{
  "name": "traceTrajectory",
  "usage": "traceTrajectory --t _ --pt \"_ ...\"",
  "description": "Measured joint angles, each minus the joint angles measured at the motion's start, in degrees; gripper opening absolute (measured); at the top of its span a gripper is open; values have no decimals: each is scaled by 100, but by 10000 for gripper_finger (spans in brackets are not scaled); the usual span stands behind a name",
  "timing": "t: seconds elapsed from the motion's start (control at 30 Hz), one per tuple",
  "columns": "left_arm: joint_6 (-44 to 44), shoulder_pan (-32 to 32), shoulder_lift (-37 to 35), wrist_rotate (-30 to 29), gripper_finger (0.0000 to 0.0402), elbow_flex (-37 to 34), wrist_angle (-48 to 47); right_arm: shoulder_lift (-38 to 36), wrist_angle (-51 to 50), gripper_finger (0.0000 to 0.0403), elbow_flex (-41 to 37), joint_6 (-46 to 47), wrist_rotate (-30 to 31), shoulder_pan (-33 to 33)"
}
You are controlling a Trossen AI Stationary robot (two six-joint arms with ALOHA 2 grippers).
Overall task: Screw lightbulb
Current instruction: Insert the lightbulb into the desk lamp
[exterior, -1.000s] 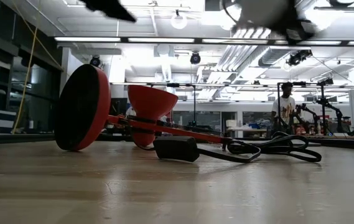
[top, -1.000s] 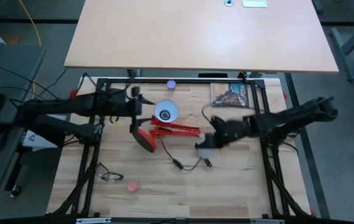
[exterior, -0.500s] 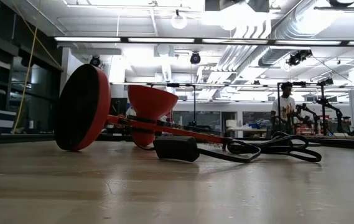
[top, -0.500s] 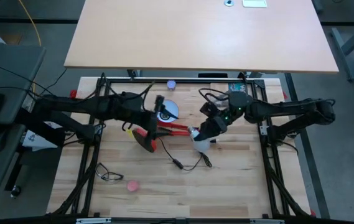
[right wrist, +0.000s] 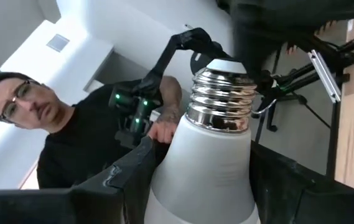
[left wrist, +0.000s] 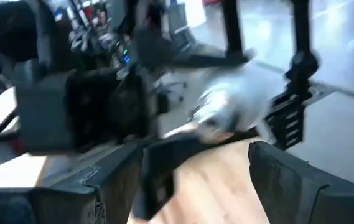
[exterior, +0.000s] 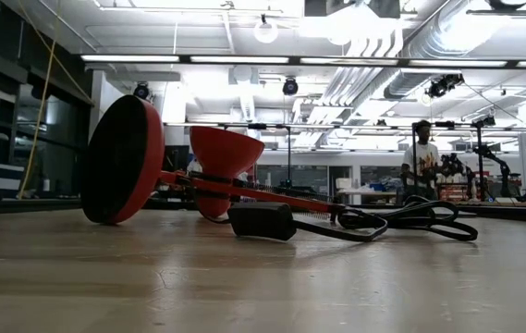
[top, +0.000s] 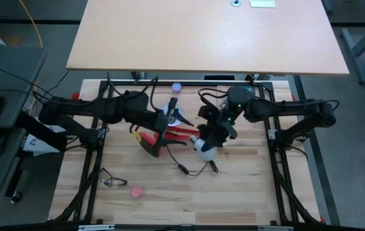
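The red lamp (top: 183, 133) lies on its side on the table; its round base (exterior: 124, 172) stands on edge and its shade (exterior: 225, 154) points up. My right gripper (top: 208, 141) is shut on the lightbulb (top: 203, 148), a frosted white bulb with a metal screw base (right wrist: 221, 99), just right of the lamp's arm. My left gripper (top: 169, 119) is over the lamp's shade (top: 176, 114), fingers open (left wrist: 189, 186). I cannot tell whether it touches the shade. Neither gripper shows in the low view. My right gripper pinches the bulb's frosted white body (right wrist: 209, 177) between its two fingers, one finger (right wrist: 133, 177) on each side. The fingers lie along the bulb, coming from the table's far right. The screw base sticks out past the fingertips, and the bulb is lifted clear of the table.
The lamp's black cord and adapter (exterior: 263, 222) (top: 195, 168) lie on the table near the lamp. A lavender round thing (top: 177, 87) sits at the far edge and a pink thing (top: 136, 190) near the front. A person (right wrist: 71, 143) shows beyond the table.
My right gripper has lifted the bulb higher above the table. My left gripper has gone toward the table's right, from beside the lamp to over its shade. The lamp has stayed where it was.
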Motion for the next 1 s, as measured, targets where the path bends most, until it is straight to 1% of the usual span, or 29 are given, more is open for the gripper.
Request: traceTrajectory --t 0.07,0.13,0.23,0.33,0.5,0.73,0.87,1.0 --pt "74 -97 -61 157 273 6 34 -5 28 209 87 -18 -5 -33" --pt "277 -187 -62 175 273 17 181 -7 31 209 131 -18 -11 -39" --pt "406 -233 47 149 273 15 359 42 27 209 167 -15 -92 -25" --pt "416 -207 145 10 273 4 342 80 28 209 167 -10 -87 55" --pt "459 -170 230 16 273 9 567 153 -15 209 159 12 -105 110" --pt "347 -192 239 425 269 7 521 201 -17 209 156 4 -135 105" --pt "270 -211 318 676 253 7 615 201 -41 209 156 5 -133 105" --pt "259 -223 422 742 236 7 716 201 -62 209 152 28 -124 110"
